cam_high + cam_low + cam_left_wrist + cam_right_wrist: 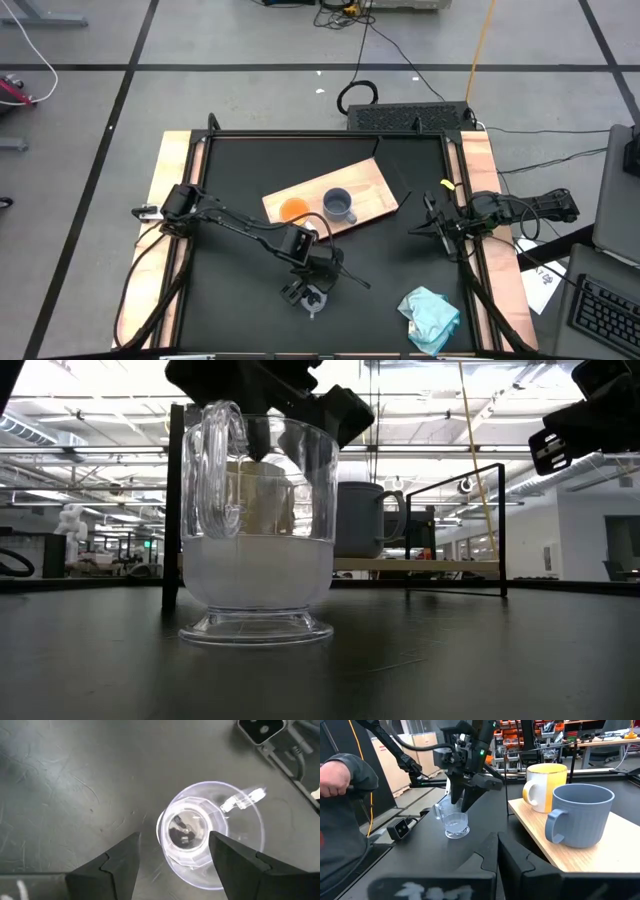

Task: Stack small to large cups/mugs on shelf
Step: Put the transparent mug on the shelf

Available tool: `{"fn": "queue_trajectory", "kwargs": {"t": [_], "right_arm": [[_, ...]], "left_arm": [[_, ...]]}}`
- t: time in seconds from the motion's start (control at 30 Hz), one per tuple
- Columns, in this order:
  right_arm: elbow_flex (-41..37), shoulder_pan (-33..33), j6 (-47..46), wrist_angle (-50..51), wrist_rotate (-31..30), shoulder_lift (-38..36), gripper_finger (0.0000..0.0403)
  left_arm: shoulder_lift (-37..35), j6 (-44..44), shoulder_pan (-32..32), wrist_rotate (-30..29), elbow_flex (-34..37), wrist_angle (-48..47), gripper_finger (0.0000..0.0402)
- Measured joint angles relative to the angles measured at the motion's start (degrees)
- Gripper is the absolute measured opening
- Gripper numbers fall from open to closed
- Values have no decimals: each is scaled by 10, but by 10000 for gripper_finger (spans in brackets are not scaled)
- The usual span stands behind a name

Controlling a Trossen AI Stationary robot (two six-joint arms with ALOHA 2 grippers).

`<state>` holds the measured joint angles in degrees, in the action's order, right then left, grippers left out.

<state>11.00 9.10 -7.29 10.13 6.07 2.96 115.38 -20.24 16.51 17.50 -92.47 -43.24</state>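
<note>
Clear glass cup (pixel 192 837) stands upright on the black bench (pixel 230 300), well apart from the wooden shelf (pixel 375 185), where the orange mug (pixel 294 210) and blue-grey mug (pixel 339 206) sit side by side. Left tool (pixel 172 855) hovers over it, fingers spread either side, probably lining up a grab. Right tool (pixel 425 232) waits pressed together at the bench's right edge.

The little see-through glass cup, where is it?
The small clear glass cup stands on the black tabletop near the front, off the light-wood board, right under the left arm's open tool.
</note>
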Motion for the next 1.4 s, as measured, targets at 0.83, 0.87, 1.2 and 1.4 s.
{"fn": "queue_trajectory", "kwargs": {"t": [0.83, 0.87, 1.2, 1.4], "right_arm": [[0, 0, 0, -4, 0, 0, 0], [0, 0, 0, -4, 0, 0, 0], [0, 0, 0, -4, 0, 0, 0], [0, 0, 0, -4, 0, 0, 0]], "left_arm": [[10, -1, -1, 2, 0, 18, 120], [10, 0, -2, 2, 0, 20, 112], [10, 21, -5, 2, 0, 42, 40], [10, 61, -11, 3, 0, 43, 7]]}}
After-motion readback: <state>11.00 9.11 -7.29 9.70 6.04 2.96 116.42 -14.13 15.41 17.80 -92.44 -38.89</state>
